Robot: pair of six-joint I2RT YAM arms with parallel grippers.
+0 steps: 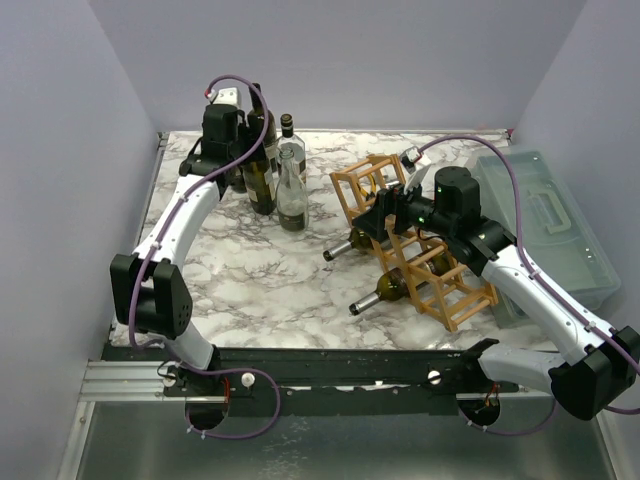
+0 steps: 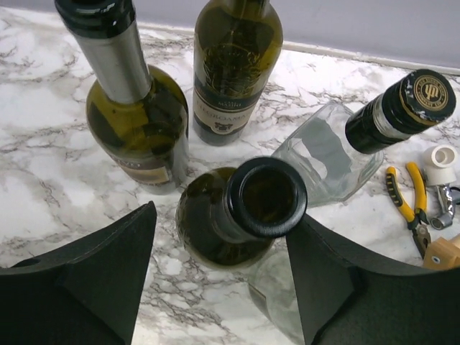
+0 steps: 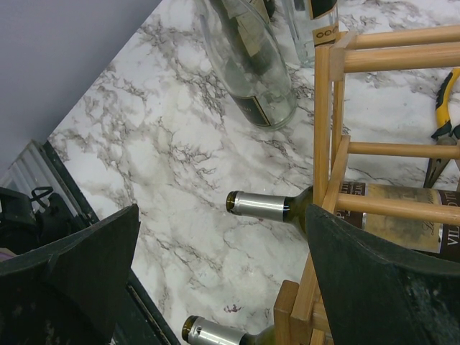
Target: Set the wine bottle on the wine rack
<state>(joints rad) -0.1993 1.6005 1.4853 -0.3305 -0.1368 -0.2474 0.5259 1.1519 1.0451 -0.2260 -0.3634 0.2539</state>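
Note:
An uncorked dark green wine bottle point(image 2: 241, 215) stands upright at the table's back left, among other bottles. My left gripper point(image 2: 223, 226) hangs over it, open, one finger on each side of its neck. The right finger point(image 2: 323, 266) is against the rim and the left finger point(image 2: 122, 251) stands apart from the glass. In the top view that gripper point(image 1: 228, 150) is beside the bottle group. The wooden wine rack point(image 1: 415, 250) lies mid-table with two bottles point(image 1: 362, 243) lying in it. My right gripper point(image 3: 223, 215) hovers open and empty at the rack's front, above the foil-capped necks point(image 3: 259, 205).
Two more dark bottles point(image 2: 140, 122) point(image 2: 233, 72) and a clear one with a black cap point(image 2: 330, 151) crowd the gripped spot. Yellow pliers point(image 2: 402, 201) and a white corkscrew point(image 2: 440, 169) lie to the right. A translucent lidded box point(image 1: 545, 230) sits by the right wall.

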